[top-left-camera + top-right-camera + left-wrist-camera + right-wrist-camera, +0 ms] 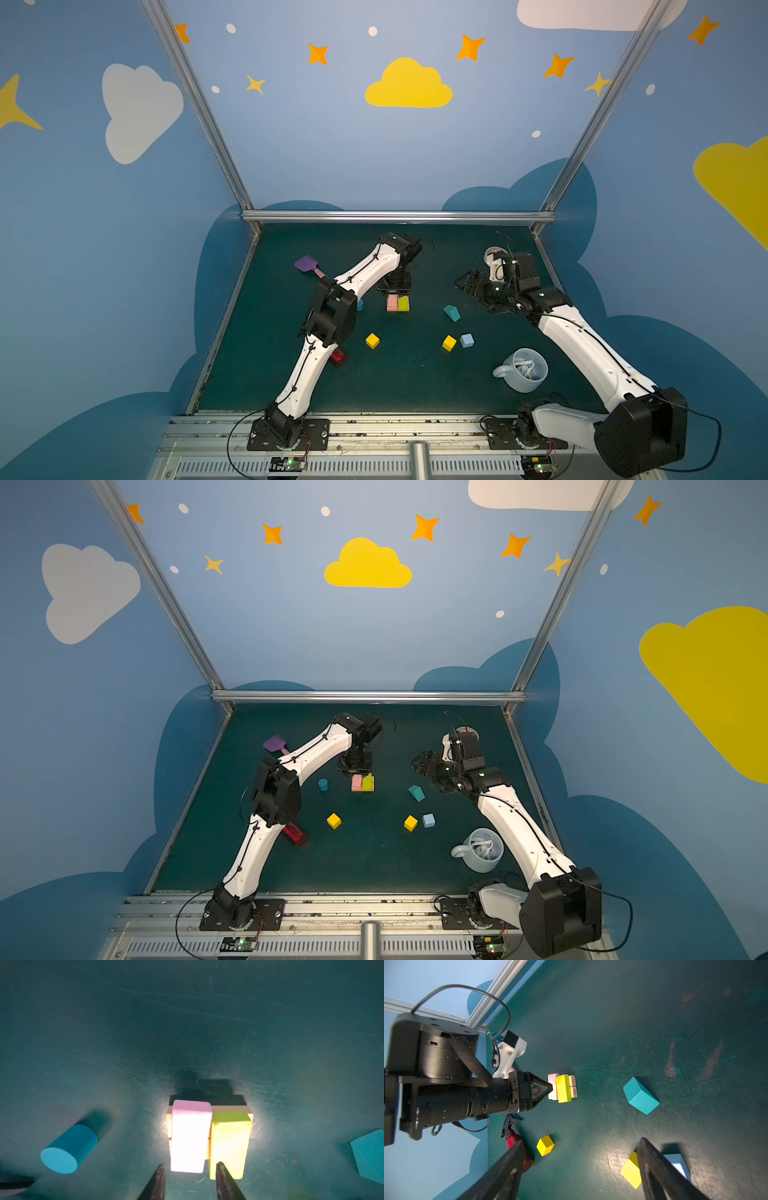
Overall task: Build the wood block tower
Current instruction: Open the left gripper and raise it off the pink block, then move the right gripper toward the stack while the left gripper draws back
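left fingers, slightly parted astride the pink slab, one tip over the lime slab, could drag either off the tan bars in lifting; right fingers gape empty.

- You are closed in on the left, far and right by blue walls painted with clouds and stars.
- High on the far wall sits a yellow cloud, with orange stars around it.
- On the left wall you have a white cloud.
- Darker blue cloud shapes run along the foot of the walls.
- Aluminium posts rise from the far corners, joined by a crossbar.
- Your table top is dark green, scratched, with brownish stains.
- A slotted metal rail edges the near side.
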Robot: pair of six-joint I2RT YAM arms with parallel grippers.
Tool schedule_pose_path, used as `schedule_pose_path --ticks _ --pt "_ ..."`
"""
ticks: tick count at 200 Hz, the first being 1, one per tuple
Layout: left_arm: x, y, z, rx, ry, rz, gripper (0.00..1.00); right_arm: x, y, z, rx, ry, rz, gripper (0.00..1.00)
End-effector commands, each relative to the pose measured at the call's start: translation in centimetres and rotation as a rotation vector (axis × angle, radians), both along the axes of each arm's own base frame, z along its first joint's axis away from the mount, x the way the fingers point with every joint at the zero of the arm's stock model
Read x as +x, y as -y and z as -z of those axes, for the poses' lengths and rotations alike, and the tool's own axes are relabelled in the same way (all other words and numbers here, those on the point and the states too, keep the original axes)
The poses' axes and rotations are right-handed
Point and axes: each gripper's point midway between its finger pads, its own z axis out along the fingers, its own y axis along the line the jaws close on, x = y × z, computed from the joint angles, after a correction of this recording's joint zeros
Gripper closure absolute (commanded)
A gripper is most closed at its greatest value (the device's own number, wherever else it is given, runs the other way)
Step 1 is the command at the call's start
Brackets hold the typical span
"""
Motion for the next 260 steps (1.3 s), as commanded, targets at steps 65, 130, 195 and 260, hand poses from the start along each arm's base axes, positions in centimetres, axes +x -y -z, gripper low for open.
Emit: schedule_pose_path --ticks 65,130,195,260 --pt "1.4 -1.6 -8.2 -0.131 0.133 0.026 0.88 -1.0 -3.2 0.8 0.006 -0.031 -0.113 0.92" --pt "6.5 -0.1 -5.2 -0.41 0.086 0.016 0.95 -4.2 -9.3 5.1 0.063 -0.13 -0.281 1.0" --pt "8.4 0.5 -1.5 -0.448 0.019 0.045 0.95 -4.9 -13.8 9.6 0.034 -0.215 -0.381 1.0" --pt "8.2 0.4 0.7 -0.465 -0.021 0.045 0.95 -5.4 -16.7 12.3 -0.001 -0.26 -0.425 1.0"
